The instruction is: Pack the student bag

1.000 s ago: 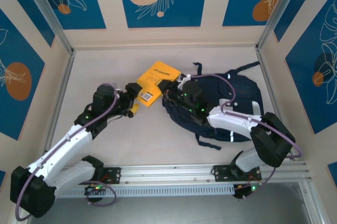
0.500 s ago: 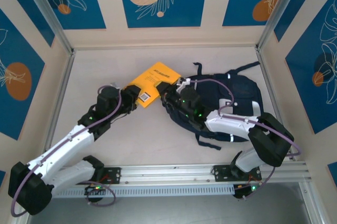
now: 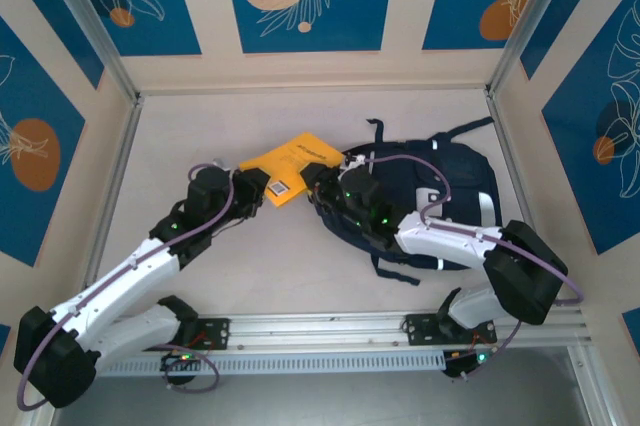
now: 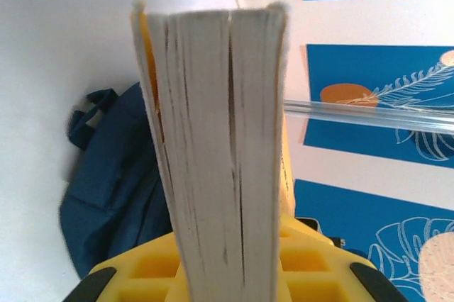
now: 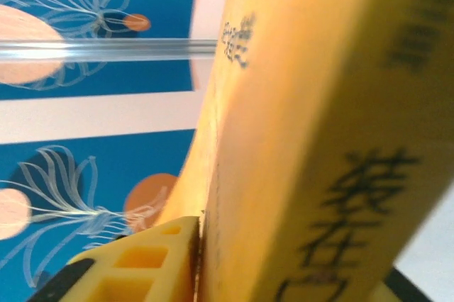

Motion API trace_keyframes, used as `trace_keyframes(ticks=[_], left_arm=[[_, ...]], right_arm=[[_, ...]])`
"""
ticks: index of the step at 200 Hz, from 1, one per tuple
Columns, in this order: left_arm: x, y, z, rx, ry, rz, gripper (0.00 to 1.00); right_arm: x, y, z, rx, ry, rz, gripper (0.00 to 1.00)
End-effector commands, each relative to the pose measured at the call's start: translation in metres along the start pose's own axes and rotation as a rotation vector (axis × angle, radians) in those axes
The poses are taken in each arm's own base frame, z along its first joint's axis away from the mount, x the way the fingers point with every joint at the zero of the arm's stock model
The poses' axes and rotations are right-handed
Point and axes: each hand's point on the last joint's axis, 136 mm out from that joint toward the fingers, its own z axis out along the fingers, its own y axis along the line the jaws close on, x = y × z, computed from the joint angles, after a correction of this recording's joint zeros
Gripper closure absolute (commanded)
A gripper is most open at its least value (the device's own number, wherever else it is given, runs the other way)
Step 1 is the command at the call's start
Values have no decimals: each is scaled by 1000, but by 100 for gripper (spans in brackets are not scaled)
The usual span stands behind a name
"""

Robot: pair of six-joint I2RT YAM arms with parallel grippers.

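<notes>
Top external view: the bag (image 3: 440, 186) is laid flat on the table (image 3: 200, 136), right of centre, partly under the right arm. A yellow book (image 3: 295, 158) is held off the table just beside the bag's left edge, between the two arms. The left gripper (image 3: 258, 186) is set on the book's near-left corner and the right gripper (image 3: 313, 178) on its right side, next to the bag.

From the left wrist, the page edge of the book (image 4: 213, 139) is seen clamped between the yellow fingers (image 4: 142, 270), so this gripper is closed on it; the bag (image 4: 113, 188) is seen behind, to the left. From the right wrist, the book's cover (image 5: 298, 125) is seen pressed against one yellow finger (image 5: 142, 266). The other finger is mostly cut off, but this gripper is judged to be letting go of the book.

The task is judged to be at an early or middle stage. The book is being passed from the right gripper to the left and is not inside the bag. Whether the bag's mouth is open, or anything is packed already, cannot be told. Left to do: the book is to be slid in and released.
</notes>
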Motion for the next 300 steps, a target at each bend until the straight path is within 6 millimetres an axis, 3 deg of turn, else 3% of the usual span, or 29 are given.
trace_keyframes(ticks=[1,36,64,78,116,146,164,199,214,222,249,300], left_arm=[[-19,-17,-17,34,-109,71,100],[-30,-19,-42,20,-176,186,100],[-29,-25,-57,1,-161,310,100],[-25,-30,-62,-5,-133,390,100],[-24,-40,-84,-126,-83,691,100],[-19,-55,-88,-131,-30,891,100],[-14,-55,-80,-132,9,952,100],[-9,-35,-62,-143,60,960,100],[-10,-29,-60,-154,64,962,100],[-11,-26,-60,-164,63,965,100],[-13,-22,-60,-169,65,960,100],[-13,-20,-59,-171,70,943,100]], right_arm=[[-7,-4,-11,51,7,-82,66],[-3,-35,-32,185,88,-209,51],[-4,-48,-51,277,130,-326,39],[-9,-47,-61,316,148,-398,39],[-41,-46,-92,463,206,-629,42],[-72,-56,-104,708,265,-701,42],[-83,-66,-102,840,306,-733,40],[-102,-77,-91,1025,316,-776,31],[-105,-82,-85,1082,314,-805,16],[-107,-86,-82,1113,308,-804,13],[-112,-101,-73,1202,297,-768,14],[-121,-122,-61,1296,253,-745,29]])
